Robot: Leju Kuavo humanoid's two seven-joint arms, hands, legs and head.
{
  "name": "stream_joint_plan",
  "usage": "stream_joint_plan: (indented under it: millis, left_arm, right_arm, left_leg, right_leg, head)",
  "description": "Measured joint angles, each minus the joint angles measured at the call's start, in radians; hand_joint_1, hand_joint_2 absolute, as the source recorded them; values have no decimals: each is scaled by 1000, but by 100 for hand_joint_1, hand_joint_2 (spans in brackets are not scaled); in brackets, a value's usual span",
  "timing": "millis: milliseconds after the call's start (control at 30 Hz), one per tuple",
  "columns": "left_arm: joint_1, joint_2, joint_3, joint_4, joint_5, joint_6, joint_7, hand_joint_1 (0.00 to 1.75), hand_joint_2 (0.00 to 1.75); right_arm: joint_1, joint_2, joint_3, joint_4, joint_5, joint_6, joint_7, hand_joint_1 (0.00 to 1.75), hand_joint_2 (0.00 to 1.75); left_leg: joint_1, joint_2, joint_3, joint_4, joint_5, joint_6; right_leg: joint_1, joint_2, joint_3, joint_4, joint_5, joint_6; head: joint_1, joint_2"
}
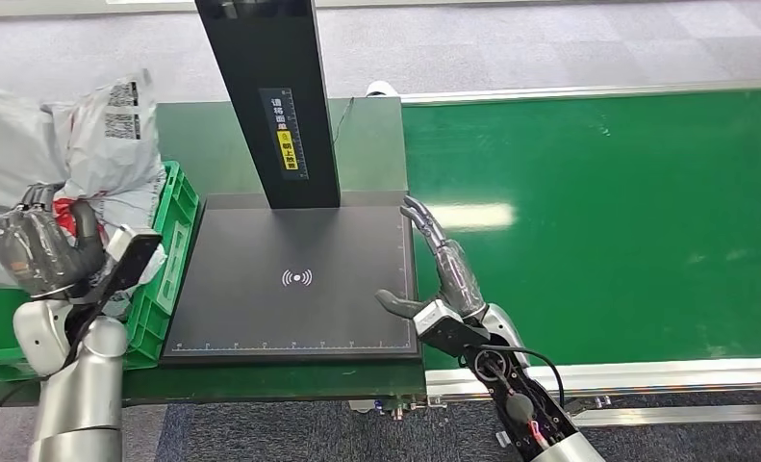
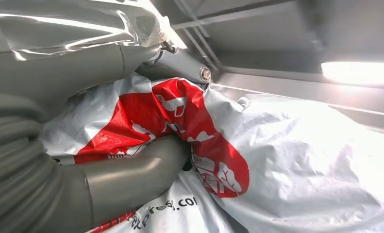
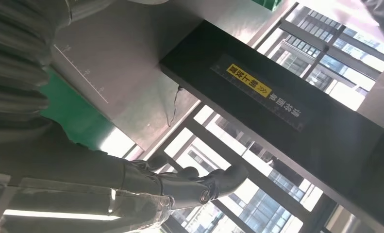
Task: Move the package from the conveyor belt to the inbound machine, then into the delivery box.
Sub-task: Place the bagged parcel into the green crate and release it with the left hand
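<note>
package: white plastic, red print — dark lettering
delivery box: green
conveyor belt: green
inbound machine: black — white symbol, yellow label
left hand: grey

Scanner plate at centre, its post rising from the rear edge; crate touching the plate's left side, below the left hand and the package it holds; conveyor along its right side, right hand at that edge.
</note>
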Motion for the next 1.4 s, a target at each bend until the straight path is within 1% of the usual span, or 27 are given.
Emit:
stream_joint_plan:
  millis: [100,133,167,300,433,533,633,667,700,733,767,800,900,933,1033,1100,1200,1333,1400]
  left_arm:
    - [-28,1,150,0,27,1,-172,175,175]
    - [-36,-1,200,-2,31,2,-214,175,175]
    - [-41,-3,240,-3,33,2,-236,175,175]
    - [-50,-9,328,-6,37,3,-262,175,175]
    - [-65,-30,415,-30,57,3,-347,175,175]
    - [-72,-44,460,-36,34,3,-355,175,175]
    - [-76,-58,478,-28,-26,3,-347,175,175]
    - [-78,-58,472,-12,-53,2,-326,175,175]
    - [-78,-55,454,13,-85,-2,-288,175,175]
    - [-74,-48,423,42,-111,-15,-241,175,175]
    - [-66,-38,373,73,-129,-44,-193,175,175]
    - [-56,-25,312,97,-132,-88,-160,175,175]
    - [-33,11,113,151,-104,-259,-104,175,175]
    - [-30,22,56,170,-101,-312,-70,175,175]
    - [-33,55,-70,224,-109,-443,35,175,175]
    - [-42,77,-128,256,-109,-496,70,175,175]
    - [-61,104,-185,296,-104,-548,117,175,175]
    - [-79,120,-225,321,-112,-541,210,175,175]
    - [-82,124,-235,328,-117,-533,231,175,175]
  right_arm:
    - [3,4,-8,-1,12,14,0,0,175]
    - [4,5,-10,-1,13,17,0,0,175]
    - [4,7,-11,-1,14,18,0,0,175]
    - [4,12,-16,-1,14,21,0,0,175]
    - [4,19,-17,-1,16,25,0,0,175]
    - [4,25,-17,-1,20,26,-1,0,175]
    - [4,27,-17,-1,28,26,-1,0,175]
    - [4,27,-17,-1,29,27,-1,0,175]
    - [4,27,-18,-1,31,29,-1,0,175]
    - [3,27,-18,-1,32,31,-1,0,175]
    - [3,27,-20,-1,32,34,-2,0,175]
    - [2,27,-22,-1,31,37,-2,0,175]
    - [-5,24,-28,-1,28,42,-4,0,175]
    - [-7,24,-30,-1,28,43,-5,0,175]
    - [-9,20,-39,-1,31,43,-5,0,175]
    - [-9,17,-45,-1,32,44,-5,0,175]
    - [-7,14,-52,-2,39,50,-5,0,175]
    - [4,14,-62,-14,52,55,0,0,175]
    - [8,14,-65,-20,54,55,1,0,175]
  left_leg:
    - [0,0,0,0,0,0]
    - [0,0,0,0,0,0]
    - [0,0,0,0,0,0]
    - [0,-1,0,0,0,0]
    - [0,0,0,0,0,0]
    - [0,-1,0,0,0,0]
    - [0,-1,0,0,0,0]
    - [0,-1,0,0,0,0]
    - [0,-1,0,0,0,0]
    - [0,-1,0,0,0,0]
    - [0,-2,0,0,0,0]
    - [0,-2,0,0,0,0]
    - [0,-1,0,0,0,0]
    - [0,-1,0,0,0,0]
    - [0,-1,1,0,0,0]
    - [0,-2,1,0,0,0]
    - [0,-3,2,0,0,0]
    - [0,-1,5,0,0,0]
    - [0,0,7,0,0,0]
  right_leg:
    - [0,0,-1,0,0,0]
    - [0,0,-1,0,0,0]
    - [0,0,-1,0,0,0]
    - [0,0,0,0,0,0]
    - [0,0,0,0,0,0]
    - [0,0,0,0,0,0]
    - [0,0,-1,0,0,0]
    - [0,0,-1,0,0,0]
    - [0,0,-1,0,0,0]
    - [0,0,0,0,0,0]
    - [0,0,0,0,0,0]
    - [0,0,0,0,0,0]
    - [0,0,1,0,0,0]
    - [0,0,1,0,0,0]
    - [0,0,0,0,0,0]
    - [0,0,1,0,0,0]
    - [0,-1,3,0,0,0]
    - [0,0,6,0,0,0]
    - [0,0,7,0,0,0]
  head:
    - [0,0]
    - [0,0]
    - [0,0]
    - [0,0]
    - [0,0]
    - [0,0]
    - [0,0]
    - [0,0]
    - [0,0]
    - [0,0]
    - [0,0]
    - [0,0]
    - [0,0]
    - [0,0]
    - [0,0]
    - [0,0]
    - [0,0]
    - [0,0]
    - [0,0]
